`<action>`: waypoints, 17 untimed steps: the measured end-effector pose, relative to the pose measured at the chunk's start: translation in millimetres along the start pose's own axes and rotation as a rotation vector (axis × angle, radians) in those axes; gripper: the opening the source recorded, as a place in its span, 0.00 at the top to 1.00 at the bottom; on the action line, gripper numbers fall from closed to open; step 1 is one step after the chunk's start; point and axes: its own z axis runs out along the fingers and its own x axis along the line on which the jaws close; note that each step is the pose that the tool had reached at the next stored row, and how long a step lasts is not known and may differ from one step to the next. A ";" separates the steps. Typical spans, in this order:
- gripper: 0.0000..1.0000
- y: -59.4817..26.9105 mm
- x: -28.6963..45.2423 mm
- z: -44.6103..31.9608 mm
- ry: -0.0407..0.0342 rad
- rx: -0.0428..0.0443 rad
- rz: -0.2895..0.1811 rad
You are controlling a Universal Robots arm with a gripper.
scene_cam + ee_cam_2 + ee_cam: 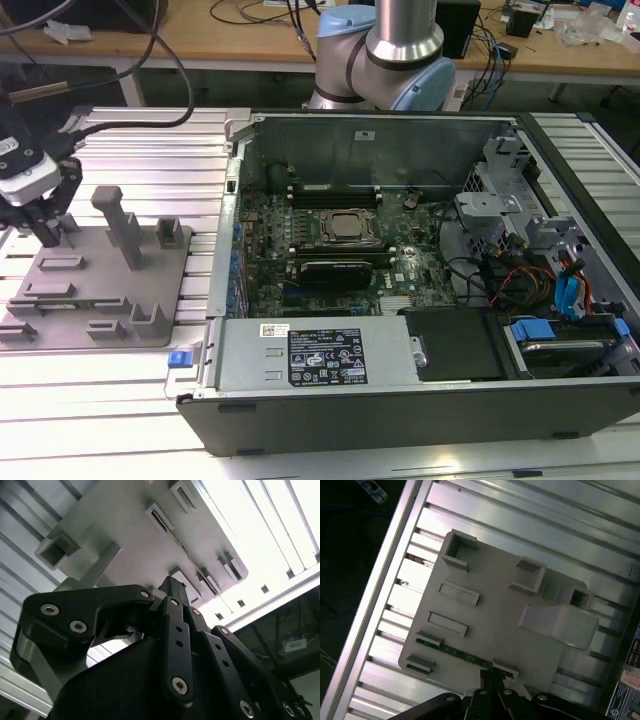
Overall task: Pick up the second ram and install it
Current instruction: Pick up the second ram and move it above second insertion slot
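The second ram [455,653] is a thin green stick standing edge-on in a slot along one edge of the grey holder tray [495,600]. In the exterior view it shows as a dark green line [72,301] near the tray's [150,290] front. My gripper [44,232] hangs at the exterior view's far left, above the tray. In the first wrist view its black fingertips [488,676] sit close together directly over the stick's one end. I see nothing held between them. The second wrist view shows the fingers [172,605] pressed together above the tray.
The open computer case [400,380] lies at the exterior view's right of the tray. Inside it, long black memory slots [330,192] run beside the processor [345,227]. A tall grey post [125,225] and blocks rise from the tray. A ribbed metal table [150,150] carries everything.
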 end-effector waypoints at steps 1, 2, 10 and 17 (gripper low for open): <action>0.92 0.0 0.0 0.1 0.0003 0.0001 -0.029; 0.92 0.0 0.0 0.1 0.0005 -0.0001 -0.059; 0.92 0.0 0.0 0.7 0.0013 -0.0020 -0.268; 0.92 0.0 0.0 2.2 0.0022 -0.0043 -0.468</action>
